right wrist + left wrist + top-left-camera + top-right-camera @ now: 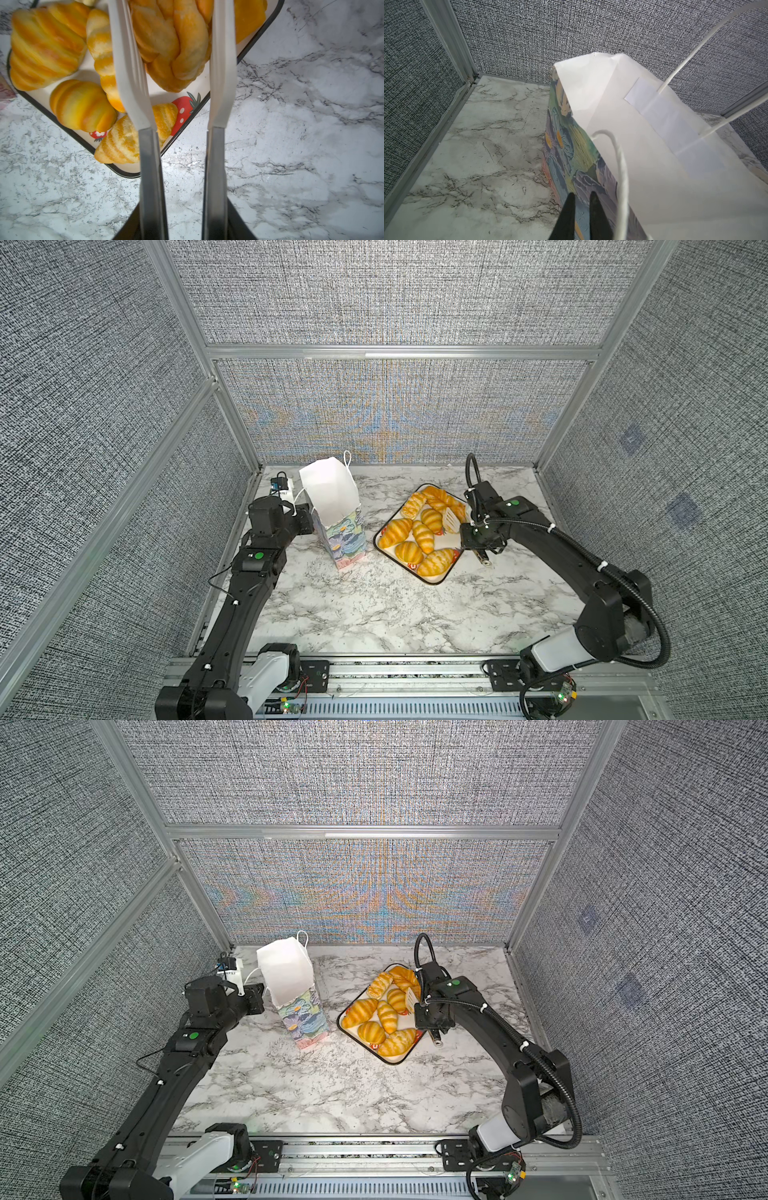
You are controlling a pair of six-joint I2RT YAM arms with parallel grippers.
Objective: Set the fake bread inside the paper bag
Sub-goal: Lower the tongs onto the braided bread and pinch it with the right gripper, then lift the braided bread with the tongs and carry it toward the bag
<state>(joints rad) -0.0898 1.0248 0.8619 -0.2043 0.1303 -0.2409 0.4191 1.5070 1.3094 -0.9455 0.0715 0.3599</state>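
- On the strawberry-print tray [164, 97], right of centre on the marble tabletop [374, 614], the fake bread [423, 536] lies in a crowded heap of glossy golden croissants and buns.
- One braided bun [176, 47] sits between the two white blades of the tongs [222, 83]. Both blades lie close against its sides, though I cannot tell how hard they press.
- My right tool [185, 212] is clamped on the tongs' grey handles, with its black fingers on the outside of them, and it hangs over the tray's right-hand edge.
- Left of the tray and apart from it, the paper bag [345, 543] stands upright with its white mouth open. One cord handle [347, 460] sticks up at the far rim.
- My left tool [582, 196] is at the bag's left rim, with its fingers nearly together over the printed outside. I cannot tell whether they pinch the paper.
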